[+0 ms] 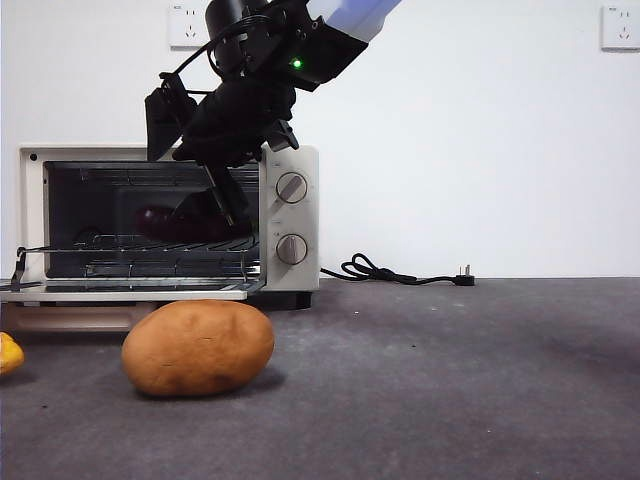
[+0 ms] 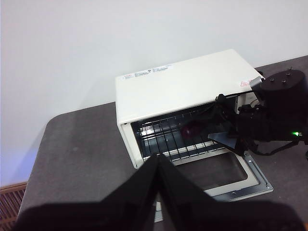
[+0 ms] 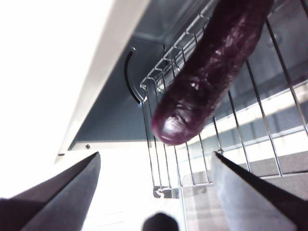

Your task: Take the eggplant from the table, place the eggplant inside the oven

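the eggplant (image 3: 207, 77) lies on the rack (image 3: 250, 120) inside the open oven (image 1: 290, 215), just ahead of the right gripper (image 3: 156, 168), its jaws apart and clear of it; left gripper (image 2: 159, 161) well back from the oven, jaws together; a potato (image 1: 198, 347) sits on the tabletop (image 1: 450, 380).

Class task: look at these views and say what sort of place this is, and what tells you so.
Probably a staged lab tabletop: a cream-white toaster oven on a bare grey table against a blank white wall with sockets, worked by a robot gripper.
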### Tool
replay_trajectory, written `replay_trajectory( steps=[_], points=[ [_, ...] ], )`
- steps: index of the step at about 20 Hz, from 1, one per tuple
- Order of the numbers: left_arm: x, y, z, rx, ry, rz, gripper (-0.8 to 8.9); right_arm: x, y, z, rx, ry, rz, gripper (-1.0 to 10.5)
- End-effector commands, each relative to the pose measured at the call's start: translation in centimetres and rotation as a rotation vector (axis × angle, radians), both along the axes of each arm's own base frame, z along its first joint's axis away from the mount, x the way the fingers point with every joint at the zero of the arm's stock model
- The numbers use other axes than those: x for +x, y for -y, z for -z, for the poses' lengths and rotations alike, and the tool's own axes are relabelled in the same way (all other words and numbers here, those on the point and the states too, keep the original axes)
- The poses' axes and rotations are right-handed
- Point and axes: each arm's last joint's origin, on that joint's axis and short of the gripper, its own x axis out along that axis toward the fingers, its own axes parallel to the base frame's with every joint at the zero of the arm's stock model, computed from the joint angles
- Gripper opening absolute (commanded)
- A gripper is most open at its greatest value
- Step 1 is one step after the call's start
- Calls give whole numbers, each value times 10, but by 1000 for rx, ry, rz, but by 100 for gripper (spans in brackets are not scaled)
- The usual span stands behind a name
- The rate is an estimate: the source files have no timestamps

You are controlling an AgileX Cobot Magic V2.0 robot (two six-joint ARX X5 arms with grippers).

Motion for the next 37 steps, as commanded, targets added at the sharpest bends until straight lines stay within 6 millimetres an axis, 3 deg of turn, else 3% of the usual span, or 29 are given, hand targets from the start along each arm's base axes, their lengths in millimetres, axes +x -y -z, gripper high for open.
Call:
replay_trajectory(
  steps=[1, 6, 12, 21, 27, 37],
  points=[
    [-1, 0, 0, 7, 5, 6, -5, -1, -3, 6, -8, 3, -27, 386],
    [-1, 0, 0, 7, 8, 5, -5, -3, -4, -2, 0, 35, -100, 385],
    [-1, 0, -1, 8, 11, 3, -5, -10, -1, -27, 8, 90, -130, 384],
    [2, 0, -1, 10, 14, 3, -5, -35, 14, -86, -50, 259, -308, 383],
    [5, 1, -2, 10, 15, 3, -5, -65, 45, -141, -237, 453, -395, 382],
    [9, 1, -1, 10, 7, 3, -5, -134, 118, -219, -578, 692, -476, 378]
  ],
)
